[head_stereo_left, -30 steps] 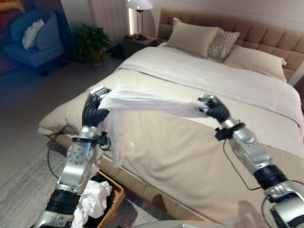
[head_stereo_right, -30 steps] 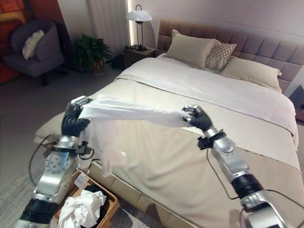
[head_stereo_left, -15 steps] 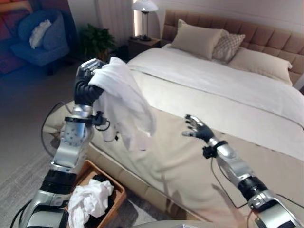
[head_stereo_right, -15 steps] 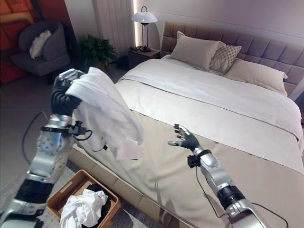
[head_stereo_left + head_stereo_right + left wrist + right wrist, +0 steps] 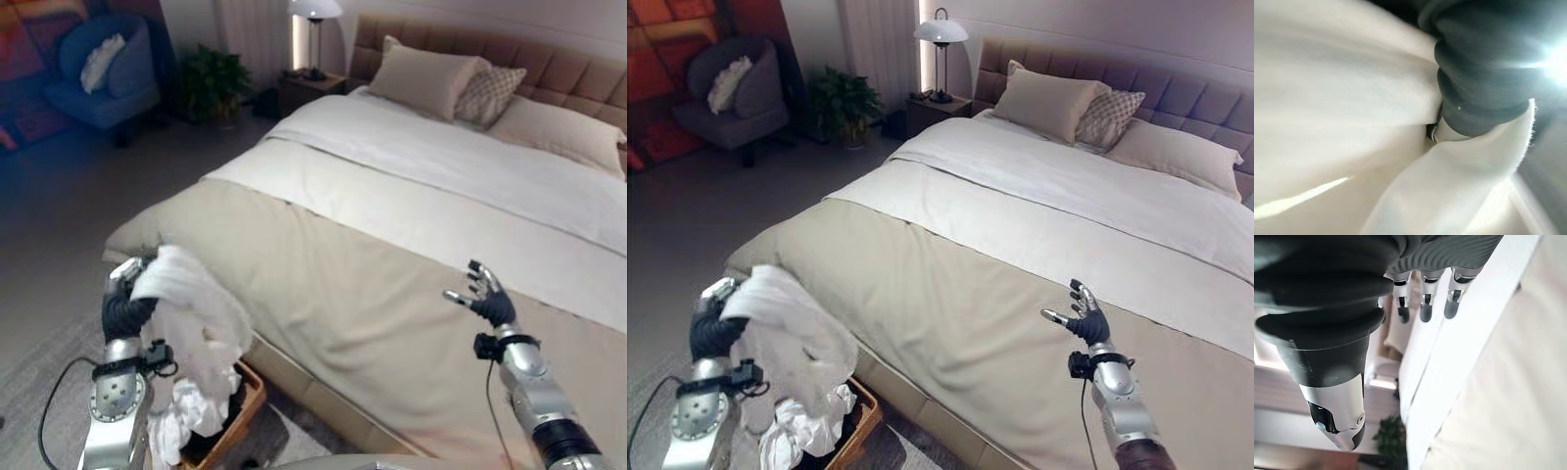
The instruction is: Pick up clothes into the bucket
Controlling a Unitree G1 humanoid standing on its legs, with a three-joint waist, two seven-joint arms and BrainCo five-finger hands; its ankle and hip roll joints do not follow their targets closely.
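Note:
My left hand [image 5: 125,305] is shut on a white garment [image 5: 201,318] that hangs from it beside the bed's foot corner. The cloth's lower end drapes down into the wicker basket [image 5: 247,404] on the floor, where more white clothes [image 5: 794,436] lie bunched. In the left wrist view the white garment [image 5: 1342,112] wraps round the hand's dark cover. My right hand [image 5: 1080,318] is open above the beige bedspread [image 5: 353,294], fingers spread and holding nothing; its fingers [image 5: 1422,303] show straight in the right wrist view.
The large bed [image 5: 1097,206] with pillows [image 5: 1048,98] takes up the middle and right. A nightstand with a lamp [image 5: 940,39], a potted plant [image 5: 843,103] and a blue armchair [image 5: 103,78] stand at the back left. Grey carpet [image 5: 59,245] lies left of the bed.
My left hand has come down from shoulder height with the white garment to just above the basket. The right hand has pulled back toward the lower right, still open. The camera has shifted.

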